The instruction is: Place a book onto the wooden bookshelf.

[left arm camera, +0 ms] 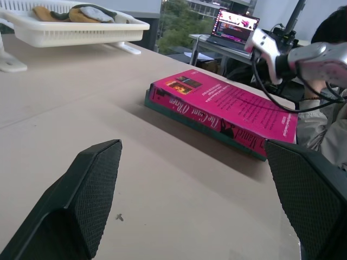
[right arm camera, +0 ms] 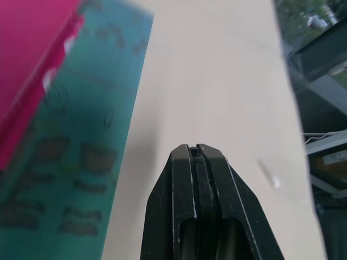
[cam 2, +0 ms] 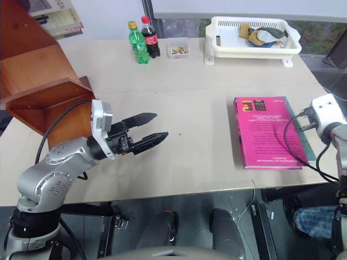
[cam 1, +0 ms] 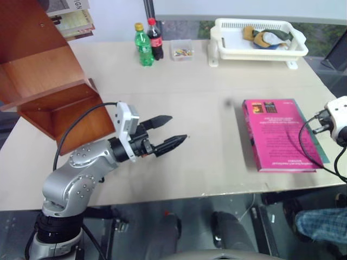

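Pink book lies flat on the beige table, toward the robot's right side, its cover up and the small dark pictures at the far edge. It rests on top of a teal-blue book, whose edge peeks out along the right side and beneath the spine in the left wrist view.

Just right of both books, the right gripper hangs over bare tabletop, beside the teal cover and not touching either book; its two black fingers are pressed together with nothing between them.

Well to the left, the left gripper hovers above the table with its fingers spread wide and empty, pointing toward the books.

Behind that arm, at the table's left edge, stands the wooden bookshelf, reddish-brown, with open compartments; some printed matter sits at its upper part.

Along the far edge of the table stand a green bottle and a cola bottle side by side, a small clear box near them, and a white basket holding cloth items.
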Motion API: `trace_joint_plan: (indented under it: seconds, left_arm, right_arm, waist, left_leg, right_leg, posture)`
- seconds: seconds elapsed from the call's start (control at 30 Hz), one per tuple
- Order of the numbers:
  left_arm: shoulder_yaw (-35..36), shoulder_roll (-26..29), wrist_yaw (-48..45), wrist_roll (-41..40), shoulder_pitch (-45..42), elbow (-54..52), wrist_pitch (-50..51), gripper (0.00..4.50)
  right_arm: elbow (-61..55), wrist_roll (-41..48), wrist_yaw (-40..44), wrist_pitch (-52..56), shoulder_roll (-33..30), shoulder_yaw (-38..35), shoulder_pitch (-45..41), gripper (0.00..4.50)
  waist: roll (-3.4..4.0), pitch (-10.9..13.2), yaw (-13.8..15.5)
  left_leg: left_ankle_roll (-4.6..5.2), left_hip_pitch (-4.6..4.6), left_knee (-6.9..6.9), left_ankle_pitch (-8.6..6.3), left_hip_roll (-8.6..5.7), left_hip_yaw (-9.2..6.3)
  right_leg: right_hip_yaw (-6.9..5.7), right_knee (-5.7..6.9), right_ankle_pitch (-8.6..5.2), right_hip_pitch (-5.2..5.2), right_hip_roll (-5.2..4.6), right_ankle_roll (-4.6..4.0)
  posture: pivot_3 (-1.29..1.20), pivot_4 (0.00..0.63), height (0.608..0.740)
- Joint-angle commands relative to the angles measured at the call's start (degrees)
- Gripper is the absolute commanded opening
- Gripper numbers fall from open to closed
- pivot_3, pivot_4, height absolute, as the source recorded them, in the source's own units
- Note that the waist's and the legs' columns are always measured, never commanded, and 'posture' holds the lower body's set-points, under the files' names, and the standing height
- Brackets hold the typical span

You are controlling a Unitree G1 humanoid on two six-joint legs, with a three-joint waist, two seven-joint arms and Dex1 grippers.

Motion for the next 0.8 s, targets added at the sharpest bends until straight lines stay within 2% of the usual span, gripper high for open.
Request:
trace_joint_plan:
  seconds: [0.03,0.3,0.63,0.8]
  left_arm:
    - [1.29,1.13,-0.20,-0.67,-0.25,-2.14,-0.24,4.50]
    - [2.42,3.43,-3.58,-3.76,2.40,-3.98,0.21,4.50]
    - [2.69,9.15,-14.95,-3.54,3.34,-4.38,-3.89,4.50]
    - [2.16,9.96,-16.95,-3.13,2.44,-3.58,-4.62,4.50]
  right_arm:
    - [3.81,-0.70,2.60,-2.67,-1.05,0.85,-2.60,0.02]
    - [4.45,1.59,10.20,-0.91,-0.43,1.93,-3.73,0.02]
    - [0.99,3.03,10.93,1.89,1.19,1.68,-2.72,0.02]
    - [-0.60,3.73,10.70,3.19,1.78,1.43,-2.33,0.02]
  waist:
    - [0.00,0.00,-0.07]
    - [0.00,0.00,-0.13]
    - [0.01,0.00,-0.31]
    - [0.01,0.00,-0.63]
  left_leg:
    - [0.00,0.00,0.00,0.00,0.00,0.00]
    - [0.00,0.00,-0.01,0.00,0.01,0.00]
    - [0.00,0.02,-0.01,0.00,0.03,0.00]
    - [0.00,0.01,-0.01,0.00,0.02,0.00]
  right_leg:
    - [0.00,0.00,0.00,0.00,0.00,0.00]
    - [0.00,0.00,0.00,0.00,0.00,0.00]
    - [0.00,0.02,-0.01,0.00,0.03,-0.01]
    - [0.00,0.01,-0.02,0.00,0.02,-0.01]
  posture:
    - [0.00,0.150,0.740]
    - [0.00,0.150,0.740]
    - [0.00,0.150,0.740]
    - [0.00,0.150,0.740]
